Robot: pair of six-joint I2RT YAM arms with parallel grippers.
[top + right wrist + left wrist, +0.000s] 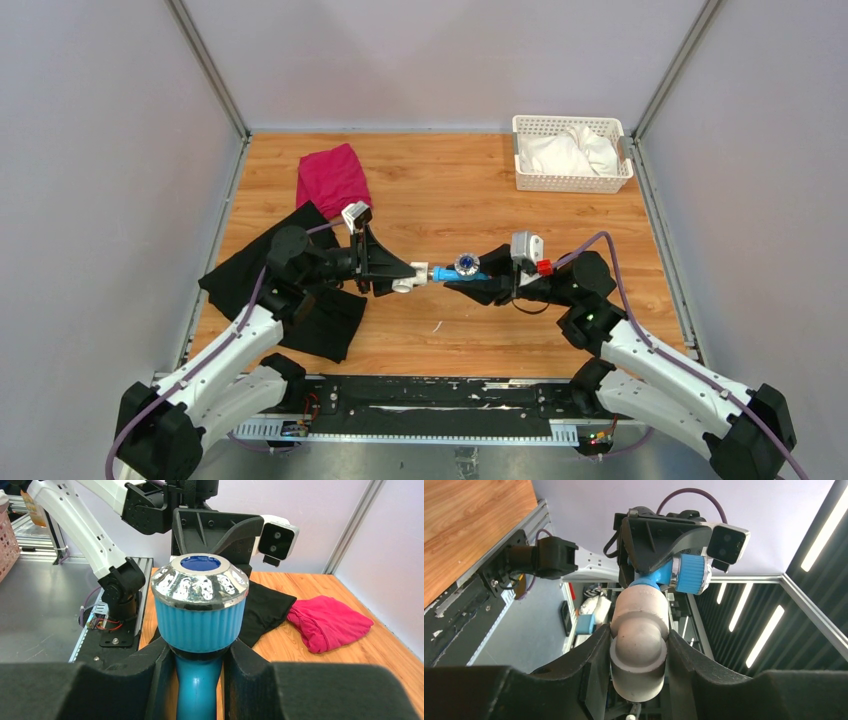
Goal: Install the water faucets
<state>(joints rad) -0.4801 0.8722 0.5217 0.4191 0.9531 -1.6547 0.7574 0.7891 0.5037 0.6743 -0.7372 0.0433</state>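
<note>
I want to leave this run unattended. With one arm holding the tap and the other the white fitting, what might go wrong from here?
1. The left gripper pinches the white fitting on its rounded elbow; it may twist or slip under torque.
2. The right gripper holds the blue tap just below its knob; a slight tilt might jam the joint.
3. Both parts hang above the table; a loosened grip would likely drop them.

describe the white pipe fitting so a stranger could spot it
Look just above the middle of the wooden table. The white pipe fitting sits there in the left gripper, its end meeting the blue faucet in the right gripper. It is a plain white elbow, with no knob.
</note>
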